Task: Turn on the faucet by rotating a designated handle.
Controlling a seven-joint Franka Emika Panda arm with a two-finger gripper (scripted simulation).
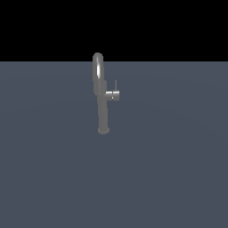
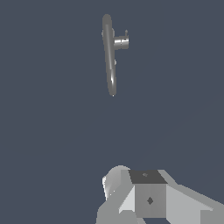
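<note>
Where the exterior view looks across the scene, a flat, plain slate-blue surface (image 1: 53, 169) fills the lower part of the picture and meets a band of pure black background (image 1: 178, 26) along a straight horizon. On that surface stands the tall slim grey metal faucet (image 1: 103, 109), its small round base near the middle of the picture and its post rising to a narrow arched loop spout whose top pokes just above the horizon line. About halfway up the post, the short grey metal cylinder handle (image 1: 112, 95) sticks out sideways toward the exterior view's right, and a thin pin-like lever stands upright at its outer end. Nothing else rests on the surface around the faucet, and no arm shows in this view. Seen from the wrist camera, the faucet (image 2: 109, 61) appears from above, well apart from the blocky grey-and-white robot gripper (image 2: 144, 199), with bare slate-blue floor (image 2: 48, 131) between them. The handle (image 2: 121, 42) shows there too, free of any contact. Only the gripper's body seems to be in frame, so I cannot tell whether its fingers are parted or closed; it holds nothing visible.
</note>
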